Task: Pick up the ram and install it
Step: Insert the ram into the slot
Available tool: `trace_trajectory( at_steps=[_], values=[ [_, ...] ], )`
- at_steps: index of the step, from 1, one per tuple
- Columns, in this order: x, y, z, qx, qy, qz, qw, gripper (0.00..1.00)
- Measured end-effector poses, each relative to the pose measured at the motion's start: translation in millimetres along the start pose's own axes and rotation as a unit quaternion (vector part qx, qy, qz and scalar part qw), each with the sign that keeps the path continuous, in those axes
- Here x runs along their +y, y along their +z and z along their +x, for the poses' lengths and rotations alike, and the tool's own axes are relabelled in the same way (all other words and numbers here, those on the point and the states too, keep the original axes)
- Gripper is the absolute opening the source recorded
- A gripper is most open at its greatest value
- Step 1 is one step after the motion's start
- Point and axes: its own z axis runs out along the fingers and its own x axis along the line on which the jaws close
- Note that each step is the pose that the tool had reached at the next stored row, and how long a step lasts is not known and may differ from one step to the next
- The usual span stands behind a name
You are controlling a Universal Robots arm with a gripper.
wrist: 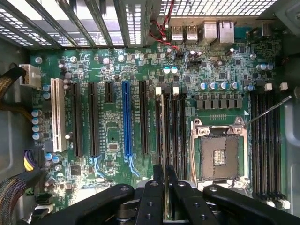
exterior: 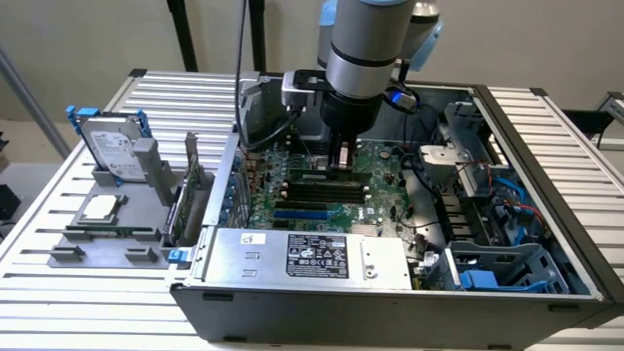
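Observation:
The ram (wrist: 162, 131) shows edge-on in the wrist view as a thin pale strip running along a memory slot (wrist: 174, 126) beside the empty processor socket (wrist: 218, 154). My gripper (wrist: 165, 180) is shut on its middle, the black fingertips (wrist: 158, 176) pinching it from both sides. In the exterior view the gripper (exterior: 341, 167) reaches straight down into the open computer case, onto the black memory slots (exterior: 326, 191) of the green motherboard (exterior: 382, 183). I cannot tell whether the ram is pressed home in the slot.
A grey power supply (exterior: 312, 256) fills the case's front. Cables and a blue drive cage (exterior: 497, 270) sit on the exterior view's right. Outside the case, a grey tray (exterior: 107, 245) holds a hard drive (exterior: 112, 150), a silver processor (exterior: 101, 208) and an upright expansion card (exterior: 190, 194).

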Motion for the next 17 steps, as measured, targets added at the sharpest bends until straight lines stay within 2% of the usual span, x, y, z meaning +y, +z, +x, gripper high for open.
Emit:
trace_trajectory(
  at_steps=[11,17],
  values=[
    [-1.2,19.5,1.1,0.0011,-0.002,-0.001,1.0,0.14],
    [-1.4,27.3,-1.2,0.0051,-0.003,-0.0008,1.0,0.14]
  ],
)
